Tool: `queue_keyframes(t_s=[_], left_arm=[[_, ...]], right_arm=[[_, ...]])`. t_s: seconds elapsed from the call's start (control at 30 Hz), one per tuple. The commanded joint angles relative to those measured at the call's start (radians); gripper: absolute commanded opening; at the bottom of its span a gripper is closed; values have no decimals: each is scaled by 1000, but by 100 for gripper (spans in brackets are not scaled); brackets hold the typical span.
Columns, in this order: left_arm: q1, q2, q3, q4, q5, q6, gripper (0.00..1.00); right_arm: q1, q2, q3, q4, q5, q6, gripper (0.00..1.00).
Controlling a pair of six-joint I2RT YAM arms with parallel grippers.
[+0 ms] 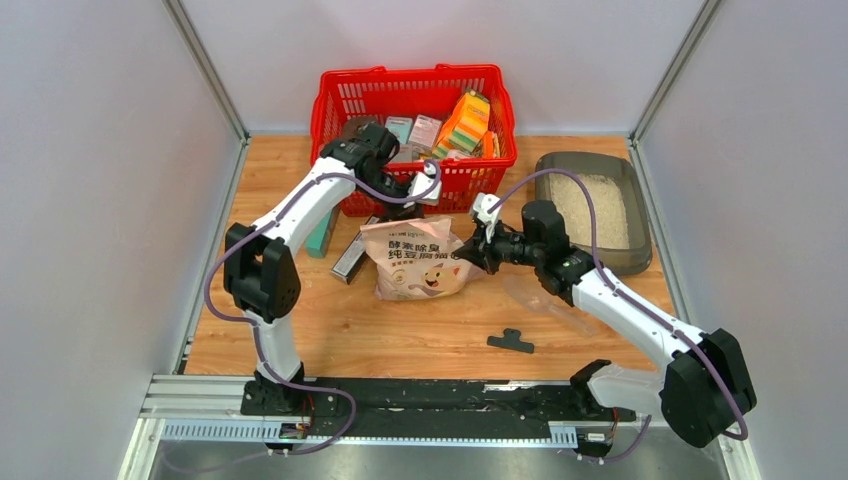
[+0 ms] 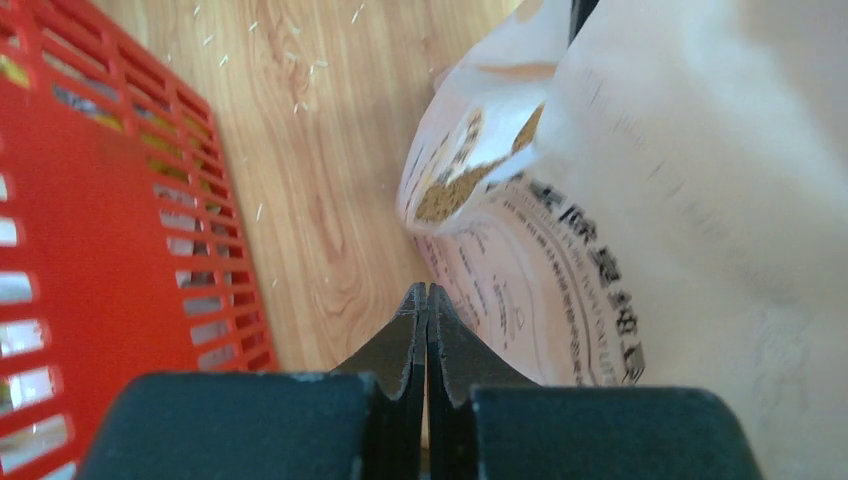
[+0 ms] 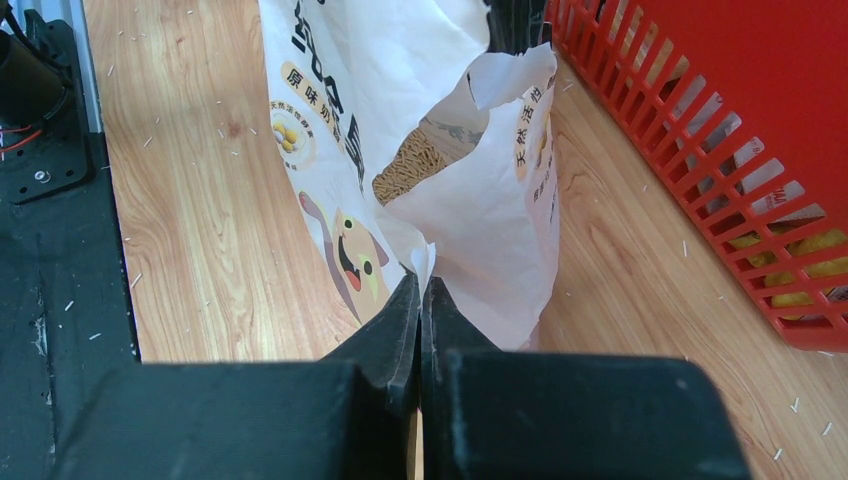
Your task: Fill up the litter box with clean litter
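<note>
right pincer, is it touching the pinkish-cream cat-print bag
Touching. The right wrist view shows the right pincer shut on the open top edge of the pinkish-cream cat-print bag.

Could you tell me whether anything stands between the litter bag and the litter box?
The right arm itself: its hand, shut on the bag, and its wrist stretch across the gap toward the litter box. A clear plastic scoop lies there too.

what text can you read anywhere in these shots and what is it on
"酵素除臭": front of the bag, top line
"纯豆腐猫": line below it, cut off at the edge
"原味": yellow tag on the bag, right wrist view
"天然活性": down the bag's side fold, the rest unclear
Small print on the bag and on the packs in the basket: too small or blurred to read
</note>
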Motion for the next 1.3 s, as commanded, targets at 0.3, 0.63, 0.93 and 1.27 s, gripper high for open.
queue_keyframes(t_s=[0.3, 0.63, 0.93, 1.27], left_arm=[[-51, 3, 32, 144, 131, -164, 0], [-70, -6, -38, 321, 176, -390, 0], [-88, -31, -111, 546, 173, -679, 0], [-111, -80, -221, 796, 140, -940, 0]], right_arm=[[1, -26, 16, 70, -8, 25, 0], [-7, -9, 23, 82, 4, 53, 0], [-10, 11, 38, 97, 1, 63, 0], [-28, 26, 63, 89, 5, 65, 0]])
